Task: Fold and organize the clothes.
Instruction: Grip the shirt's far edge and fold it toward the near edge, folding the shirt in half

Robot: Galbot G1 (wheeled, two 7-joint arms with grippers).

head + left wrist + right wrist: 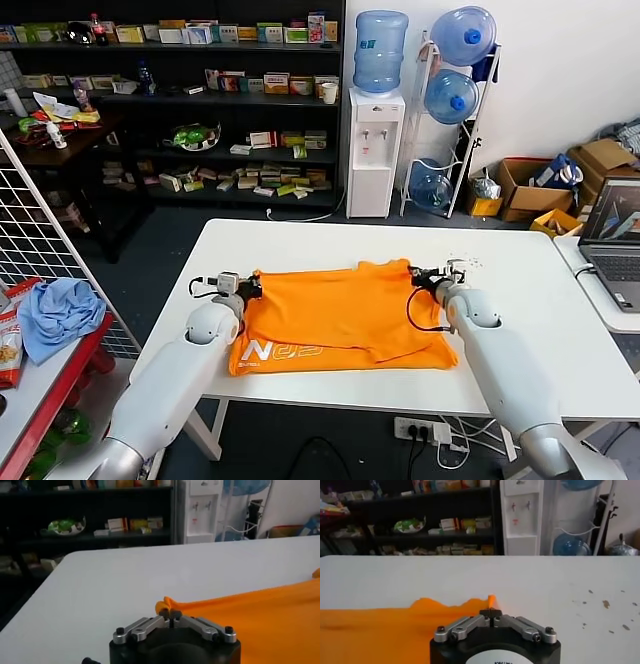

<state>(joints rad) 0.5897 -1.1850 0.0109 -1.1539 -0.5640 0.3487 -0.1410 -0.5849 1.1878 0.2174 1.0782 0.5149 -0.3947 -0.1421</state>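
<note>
Both grippers (250,287) (418,277) w/ T-shirt (335,315) corners

shelf boxes (262,83) unreadable, laptop (614,240) cut off

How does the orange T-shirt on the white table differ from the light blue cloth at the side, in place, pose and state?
The orange T-shirt lies partly folded on the white table; the light blue cloth sits crumpled on a red-edged side table at the robot's left. The T-shirt's far corners are pinched by the left gripper and right gripper; the cloth is untouched. The T-shirt shows white lettering; the cloth looks plain. Both are soft fabric.
</note>
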